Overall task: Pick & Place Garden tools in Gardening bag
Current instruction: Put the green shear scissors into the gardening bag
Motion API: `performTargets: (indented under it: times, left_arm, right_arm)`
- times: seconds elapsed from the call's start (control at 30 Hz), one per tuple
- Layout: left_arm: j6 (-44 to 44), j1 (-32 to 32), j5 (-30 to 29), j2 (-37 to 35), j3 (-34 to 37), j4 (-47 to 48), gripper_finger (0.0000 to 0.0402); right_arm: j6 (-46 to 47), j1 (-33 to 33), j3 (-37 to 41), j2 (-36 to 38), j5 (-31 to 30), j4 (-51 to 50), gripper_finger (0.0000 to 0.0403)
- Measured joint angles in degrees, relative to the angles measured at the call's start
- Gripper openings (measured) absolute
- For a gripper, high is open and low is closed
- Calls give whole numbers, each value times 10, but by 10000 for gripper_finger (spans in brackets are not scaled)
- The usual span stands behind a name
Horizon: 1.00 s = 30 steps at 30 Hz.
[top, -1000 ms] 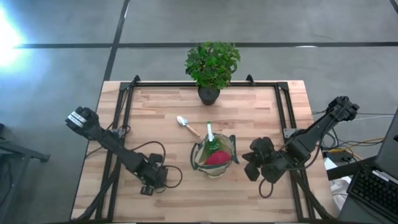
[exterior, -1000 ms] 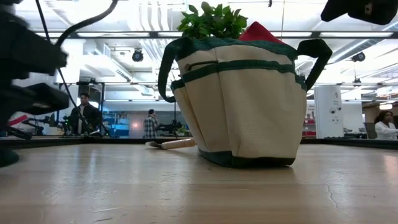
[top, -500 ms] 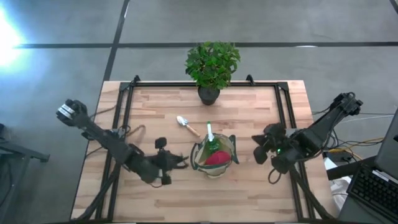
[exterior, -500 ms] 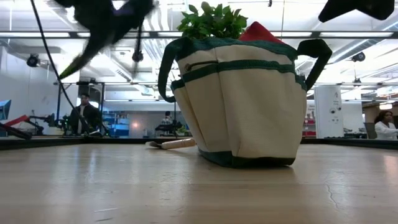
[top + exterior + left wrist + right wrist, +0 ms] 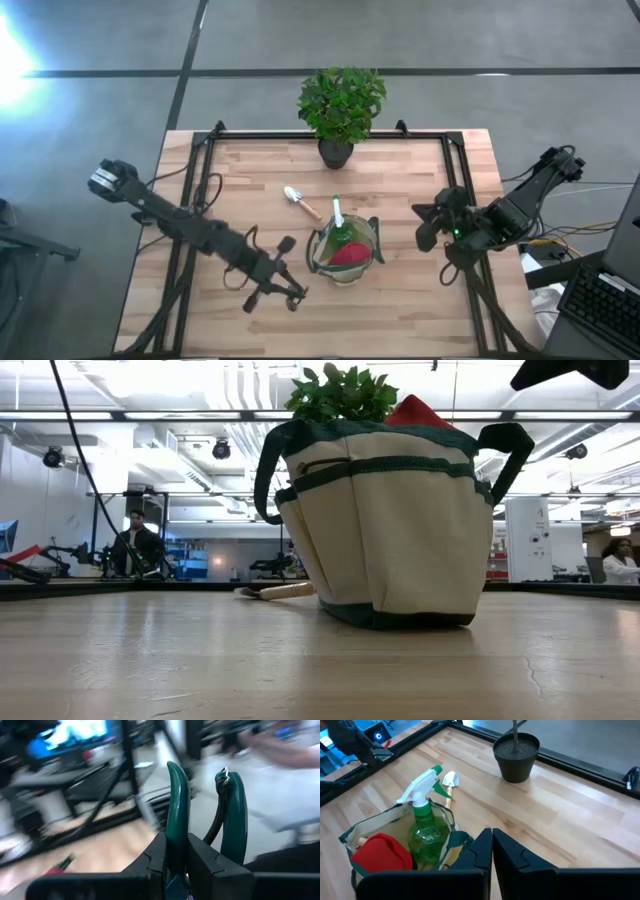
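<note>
The gardening bag (image 5: 345, 252) stands mid-table, holding a green spray bottle (image 5: 426, 832) and a red glove (image 5: 382, 852). A trowel (image 5: 300, 203) lies just beyond it, toward the potted plant (image 5: 340, 108). The left gripper (image 5: 272, 287), near-left of the bag, pinches green pruners (image 5: 205, 815). The right gripper (image 5: 492, 847) hovers right, fingers pressed together.

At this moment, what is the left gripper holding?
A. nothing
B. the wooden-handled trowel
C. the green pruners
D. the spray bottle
C: the left wrist view shows the left gripper shut on the pruners, whose green handles stick up past it; the trowel lies on the table and the spray bottle stands in the bag.
</note>
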State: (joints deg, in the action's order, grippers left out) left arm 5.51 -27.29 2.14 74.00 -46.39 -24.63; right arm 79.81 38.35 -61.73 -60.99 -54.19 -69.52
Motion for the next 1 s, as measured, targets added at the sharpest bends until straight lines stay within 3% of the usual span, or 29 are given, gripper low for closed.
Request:
performTargets:
  times: [0.23,0.33,0.57,0.83,0.9,1.0]
  left_arm:
    - [-8,111,387,50,0,-152,45]
    - [-16,142,461,79,-1,-232,45]
    - [-15,188,453,155,-24,-275,45]
    - [-15,193,458,232,-80,-275,45]
    - [-17,193,434,243,-91,-273,45]
    - [-23,193,327,244,-100,-258,45]
  right_arm:
    - [-3,0,0,-6,0,0,8]
    - [-5,0,0,-6,0,-1,8]
    - [-5,0,0,-6,1,-1,8]
    - [-5,0,0,-7,7,-1,8]
    - [-2,0,0,-7,12,-1,8]
    - [16,0,0,-7,32,-1,8]
